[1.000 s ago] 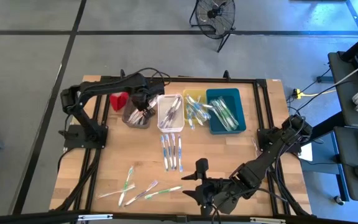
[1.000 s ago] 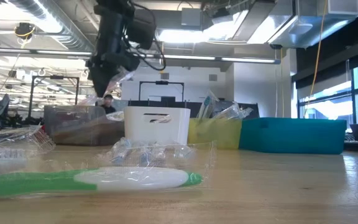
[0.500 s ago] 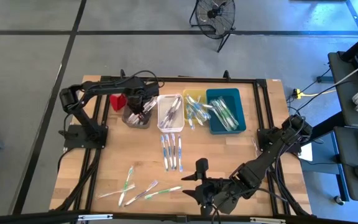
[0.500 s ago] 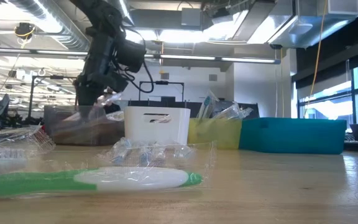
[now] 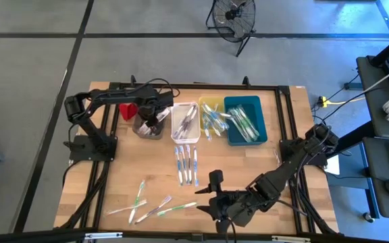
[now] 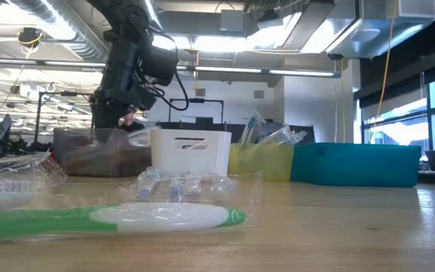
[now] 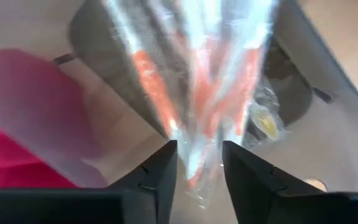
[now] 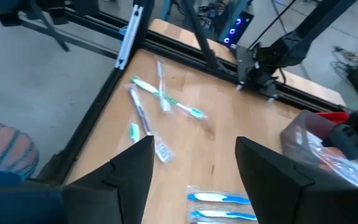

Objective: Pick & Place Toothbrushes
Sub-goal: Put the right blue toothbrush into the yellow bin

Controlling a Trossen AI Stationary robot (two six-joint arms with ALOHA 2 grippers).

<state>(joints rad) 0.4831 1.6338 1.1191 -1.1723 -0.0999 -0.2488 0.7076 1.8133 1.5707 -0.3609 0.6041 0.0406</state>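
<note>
A release step is judged in hand: the left gripper [image 5: 152,116] is held parted over the grey bin [image 5: 143,128], orange-handled wrapped toothbrushes [image 7: 197,118] lying below; loose toothbrushes [image 5: 155,206] are next, right gripper [image 5: 208,196] open.

Wrapped toothbrushes [image 5: 186,164] lie flat mid-counter, more scattered near the front left, others piled in four bins.

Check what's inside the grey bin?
Grey bin holds wrapped toothbrushes with orange handles. The left pincer hangs over it, covering part; the count and bin floor can't be seen.
</note>
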